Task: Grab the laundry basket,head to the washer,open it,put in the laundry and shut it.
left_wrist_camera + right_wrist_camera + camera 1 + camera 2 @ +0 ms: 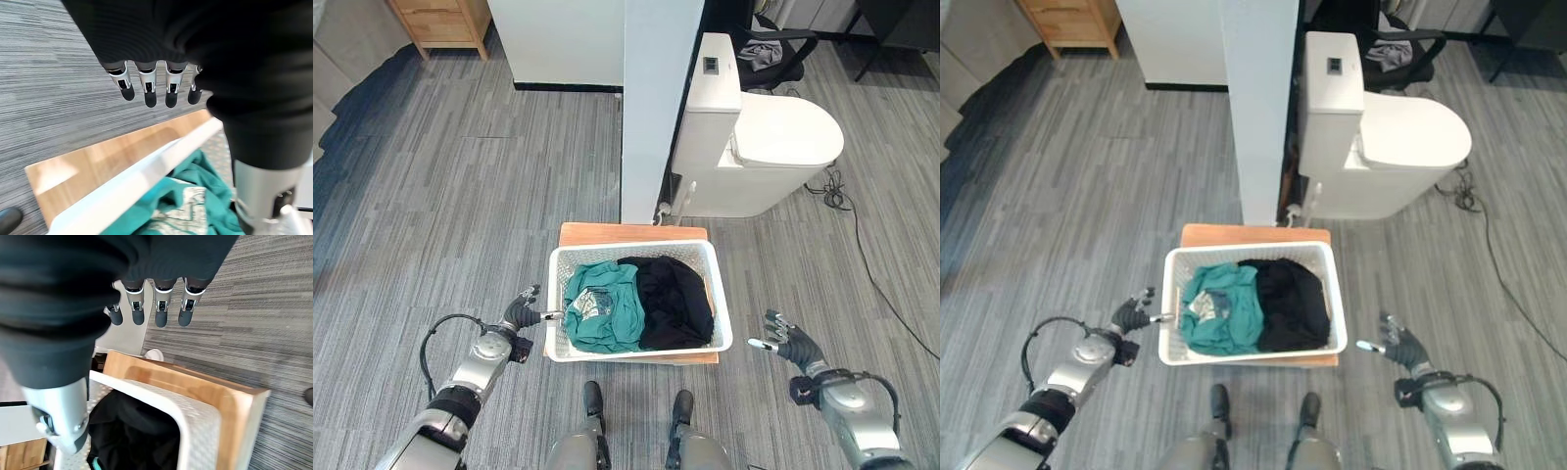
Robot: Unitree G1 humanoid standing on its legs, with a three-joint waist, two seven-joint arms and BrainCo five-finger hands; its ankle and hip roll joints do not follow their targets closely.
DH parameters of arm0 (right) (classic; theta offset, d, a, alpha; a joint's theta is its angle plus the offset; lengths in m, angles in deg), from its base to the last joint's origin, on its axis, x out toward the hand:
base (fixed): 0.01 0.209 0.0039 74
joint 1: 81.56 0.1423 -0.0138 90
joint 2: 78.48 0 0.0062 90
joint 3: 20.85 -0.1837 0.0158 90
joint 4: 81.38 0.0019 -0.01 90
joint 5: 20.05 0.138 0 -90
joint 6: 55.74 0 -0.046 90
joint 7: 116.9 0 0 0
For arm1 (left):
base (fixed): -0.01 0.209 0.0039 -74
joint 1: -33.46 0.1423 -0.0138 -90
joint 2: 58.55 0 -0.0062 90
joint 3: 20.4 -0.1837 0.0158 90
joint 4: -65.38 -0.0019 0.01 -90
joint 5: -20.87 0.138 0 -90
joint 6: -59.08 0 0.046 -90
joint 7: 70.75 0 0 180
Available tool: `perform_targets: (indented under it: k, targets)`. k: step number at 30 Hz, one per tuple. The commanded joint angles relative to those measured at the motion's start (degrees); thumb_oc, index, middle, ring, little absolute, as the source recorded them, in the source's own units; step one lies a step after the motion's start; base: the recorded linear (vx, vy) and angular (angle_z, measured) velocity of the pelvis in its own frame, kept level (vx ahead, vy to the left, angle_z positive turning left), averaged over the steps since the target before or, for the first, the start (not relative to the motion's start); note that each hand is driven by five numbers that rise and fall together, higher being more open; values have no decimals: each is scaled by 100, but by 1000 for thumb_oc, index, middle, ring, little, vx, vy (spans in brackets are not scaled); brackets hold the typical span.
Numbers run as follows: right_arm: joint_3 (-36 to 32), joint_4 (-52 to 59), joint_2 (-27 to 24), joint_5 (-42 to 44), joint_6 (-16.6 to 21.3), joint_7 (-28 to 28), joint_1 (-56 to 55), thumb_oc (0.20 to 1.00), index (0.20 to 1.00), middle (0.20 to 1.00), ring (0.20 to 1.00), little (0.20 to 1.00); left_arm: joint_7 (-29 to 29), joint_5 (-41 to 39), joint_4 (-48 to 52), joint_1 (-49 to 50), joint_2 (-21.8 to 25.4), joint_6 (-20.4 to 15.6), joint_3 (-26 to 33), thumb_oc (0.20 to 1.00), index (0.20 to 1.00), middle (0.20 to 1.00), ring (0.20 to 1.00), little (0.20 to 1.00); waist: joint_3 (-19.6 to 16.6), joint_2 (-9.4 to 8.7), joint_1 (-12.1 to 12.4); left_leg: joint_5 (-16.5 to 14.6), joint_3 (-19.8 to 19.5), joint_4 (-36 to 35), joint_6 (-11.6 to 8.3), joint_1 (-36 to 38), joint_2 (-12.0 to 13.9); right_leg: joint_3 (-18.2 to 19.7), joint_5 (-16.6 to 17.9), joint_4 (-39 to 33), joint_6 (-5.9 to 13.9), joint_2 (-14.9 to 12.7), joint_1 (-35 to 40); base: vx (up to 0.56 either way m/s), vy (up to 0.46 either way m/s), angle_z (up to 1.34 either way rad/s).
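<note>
Head stereo pair looks steeply down; wrist cams sit very close.
All views share the laundry basket (639, 302); each wrist cam looks past its fingers (146, 88) at a basket side.

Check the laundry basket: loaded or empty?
Loaded. The white laundry basket holds a green garment and a black garment, bunched, not folded.
</note>
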Motion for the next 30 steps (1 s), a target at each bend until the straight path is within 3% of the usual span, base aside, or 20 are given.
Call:
perform_targets:
  k: [1,4,5,12,15,19,30]
  targets:
    - [101,-347,-486,201,26,-203,732,1000,1000,1000,1000,1000,-56,-23,-664,-709,-174,-65,-7,1000,1000,1000,1000,1000,196,-76,85,-316,286,44,8,132,-232,-274,1013,-192,402,-235,-110,-34,20,0]
    - [296,-824,-582,199,-11,-262,1240,1000,1000,1000,1000,1000,-41,-78,-1137,-975,-230,-53,-116,1000,1000,1000,1000,1000,221,-77,69,-302,305,48,2,110,-224,-244,1017,-196,391,-220,-149,-13,7,-3]
    - [599,-1588,-595,213,-56,-326,1961,1000,1000,1000,1000,1000,-45,-31,-1860,-1345,-300,14,-281,1000,1000,1000,1000,1000,251,-79,31,-295,340,59,1,89,-212,-197,1025,-196,374,-195,-193,-22,15,-8]
    - [1523,-3671,-422,331,-89,-339,3882,1000,1000,1000,1000,1000,-35,-140,-2701,-2009,-344,130,-480,1000,1000,1000,1000,1000,340,-89,-25,-259,403,82,-13,26,-174,-107,1052,-212,339,-137,-289,-14,4,-9]
    - [2244,-5462,253,536,-182,-220,5409,1000,1000,1000,1000,1000,-94,-346,-3136,-2707,-291,218,-645,1000,1000,1000,1000,1000,420,-79,-12,-194,413,93,-35,-100,-141,-51,1093,-261,316,-76,-404,-36,5,-8]
    - [2428,-5796,440,538,-221,-165,5755,1000,1000,1000,1000,1000,-117,-350,-3207,-2910,-262,257,-684,1000,1000,1000,1000,1000,451,-63,-8,-181,397,95,-43,-145,-140,-49,1106,-272,312,-67,-444,-5,1,-8]
    - [2937,-6313,1556,528,-375,78,6176,1000,1000,1000,1000,1000,-91,-137,-3428,-3266,-297,454,-881,1000,1000,1000,1000,1000,592,-71,35,-204,375,256,-38,-303,-121,-47,1101,-225,266,-61,-522,0,0,0]
